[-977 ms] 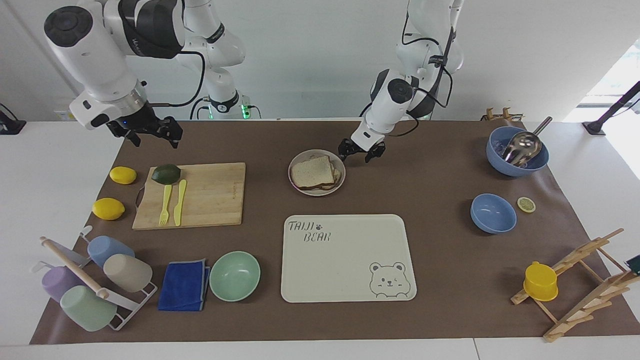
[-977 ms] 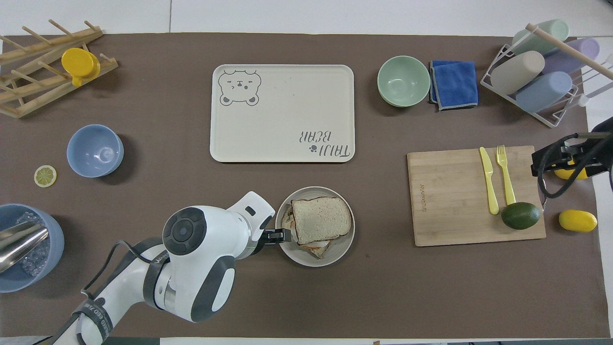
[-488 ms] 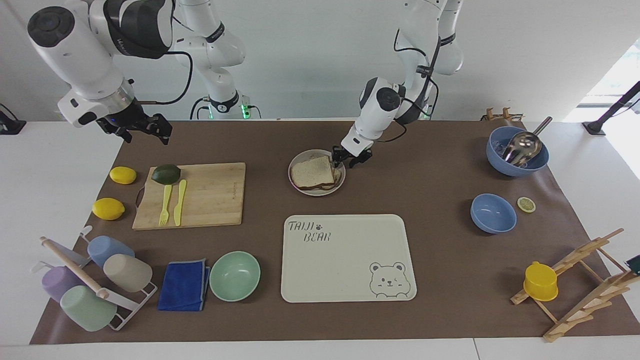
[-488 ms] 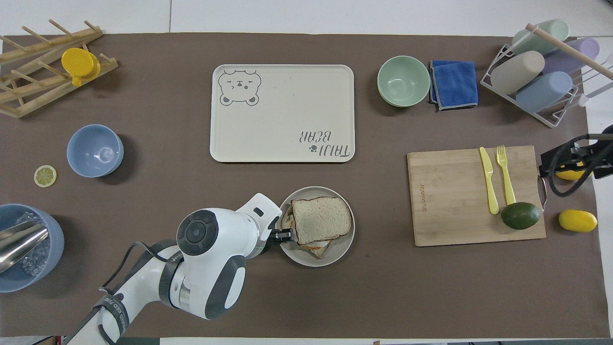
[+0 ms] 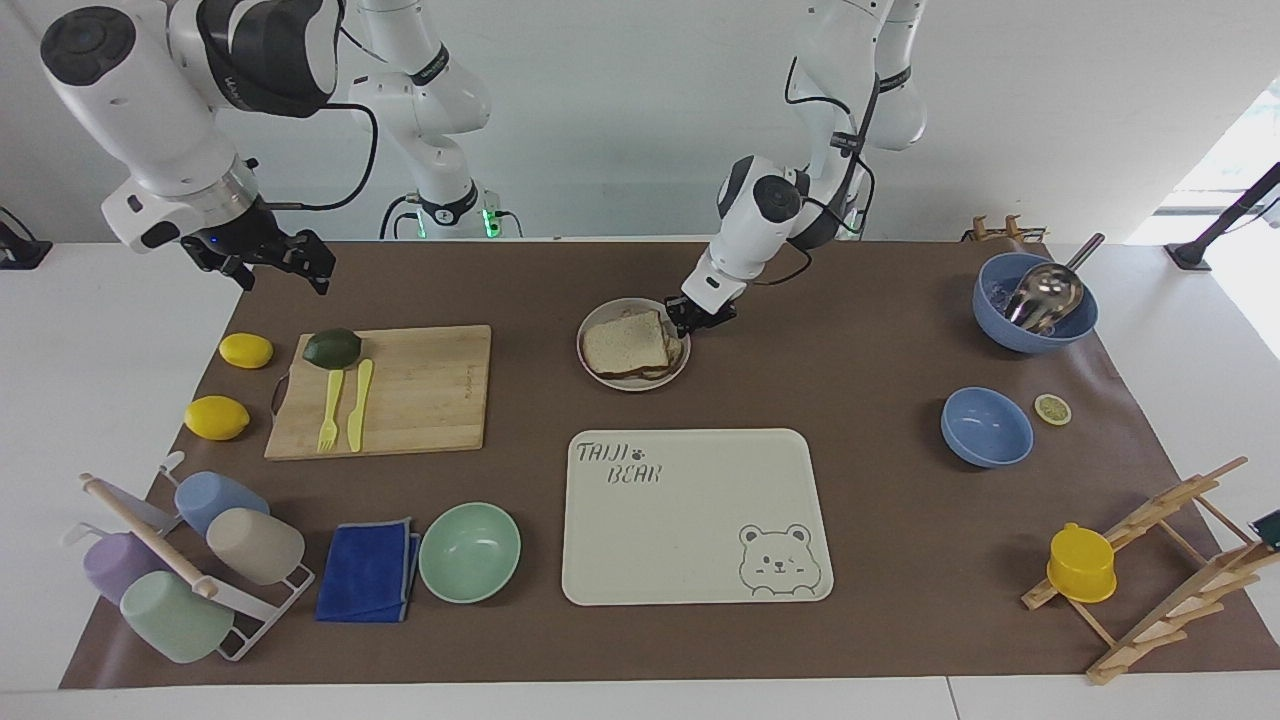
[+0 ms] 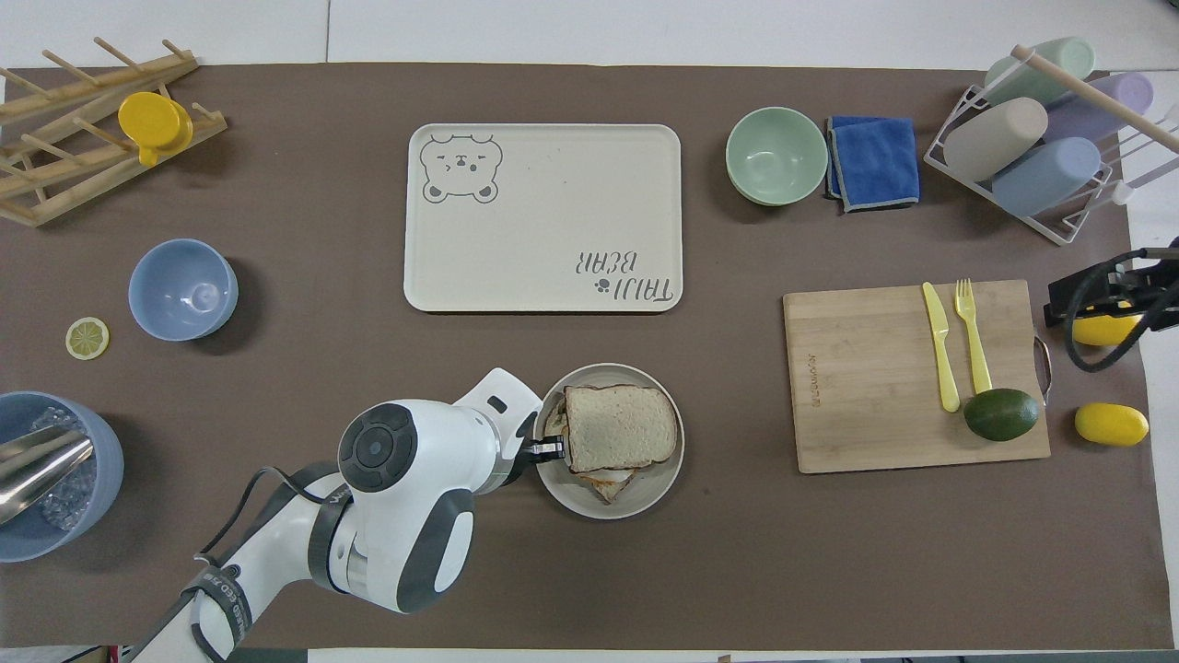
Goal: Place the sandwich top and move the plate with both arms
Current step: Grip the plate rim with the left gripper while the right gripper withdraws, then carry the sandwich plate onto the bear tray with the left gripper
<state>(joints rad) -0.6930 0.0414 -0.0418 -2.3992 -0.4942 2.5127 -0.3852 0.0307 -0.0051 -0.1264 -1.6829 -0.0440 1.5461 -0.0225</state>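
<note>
On plate | sandwich top: pale, brown-crusted (lies flat) | left hand clamps rim | right hand wide

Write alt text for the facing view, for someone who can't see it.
The left gripper is shut on the rim of the plate, which holds a sandwich with the sandwich top in place, nearer to the robots than a cream tray. The right gripper hangs open over the table's edge near a cutting board.

A white table carries a brown mat. A plain white wall rises at the robots' end, with bright daylight at one corner.
</note>
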